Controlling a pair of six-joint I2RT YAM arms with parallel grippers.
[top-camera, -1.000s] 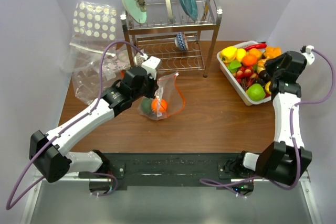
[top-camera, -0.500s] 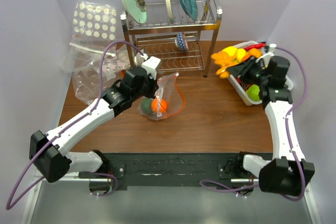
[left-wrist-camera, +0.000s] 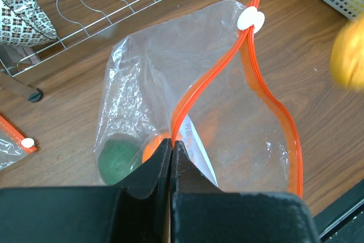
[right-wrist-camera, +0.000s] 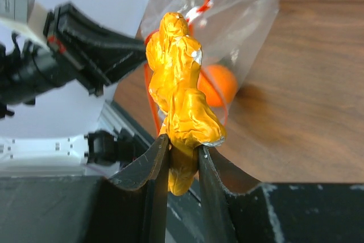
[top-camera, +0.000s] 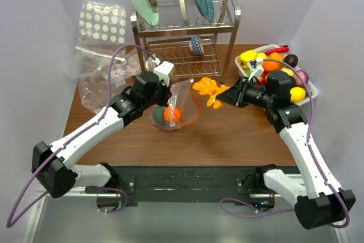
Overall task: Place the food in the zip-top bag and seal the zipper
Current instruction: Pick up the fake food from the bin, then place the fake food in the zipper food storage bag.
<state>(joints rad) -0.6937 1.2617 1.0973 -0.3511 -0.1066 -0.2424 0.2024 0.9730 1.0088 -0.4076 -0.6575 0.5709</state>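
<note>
- Looking down on a brown wooden worktop between pale walls, with a metal dish rack holding plates at the far edge.
- Showing the zip-top bag lying left of the worktop's middle, just in front of the rack: clear crinkly plastic with a white label inside.
- Tracing the zipper as a thin orange-red strip running along both lips of the mouth, with its small white slider sitting at the far end.
- Gaping open at the mouth, the two lips bowing well apart in the left wrist view.
- Holding two pieces of the food already: an orange ball and a dark green round piece, lying side by side at the bag's bottom.
- Pinching the near lip of the zipper with the left gripper, jaws fully closed on the strip.
- Clamping a glossy, lumpy orange food piece with the right gripper, jaws closed on its lower end so that most of it is sticking out past the fingertips.
- Hanging that piece above the worktop, just to the right of the bag's mouth and apart from it.
- Leaving more food, yellow, orange, red and dark, heaped in a white basket at the far right.
- Showing a larger clear bag with white dots lying at the far left.
</note>
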